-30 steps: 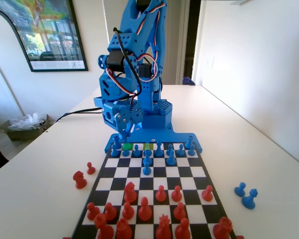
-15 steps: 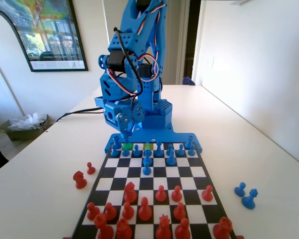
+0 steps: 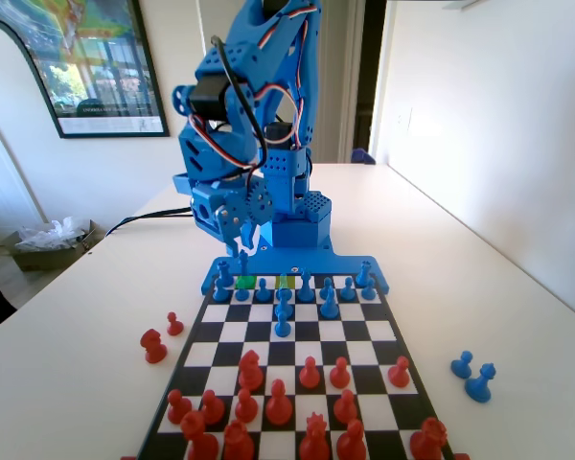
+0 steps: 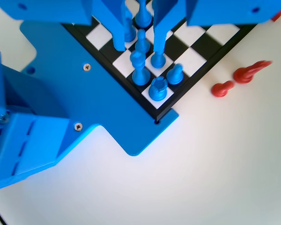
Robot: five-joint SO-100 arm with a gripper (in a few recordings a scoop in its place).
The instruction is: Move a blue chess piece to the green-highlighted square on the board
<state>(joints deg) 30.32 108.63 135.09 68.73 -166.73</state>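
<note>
Fingers [image 4: 138, 44] apparently above blue chess piece [image 4: 141, 42]

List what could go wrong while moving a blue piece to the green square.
1. The gripper hangs among crowded blue pieces; a jaw may topple one.
2. The green square has pieces close beside it; setting down could bump them.
3. The slender piece is not gripped; once gripped, it might slip.

A lived-in home room: a framed poster [image 3: 88, 67] hangs on a white wall, a doorway [image 3: 369, 81] opens behind the white surface [image 3: 479, 268].
</note>
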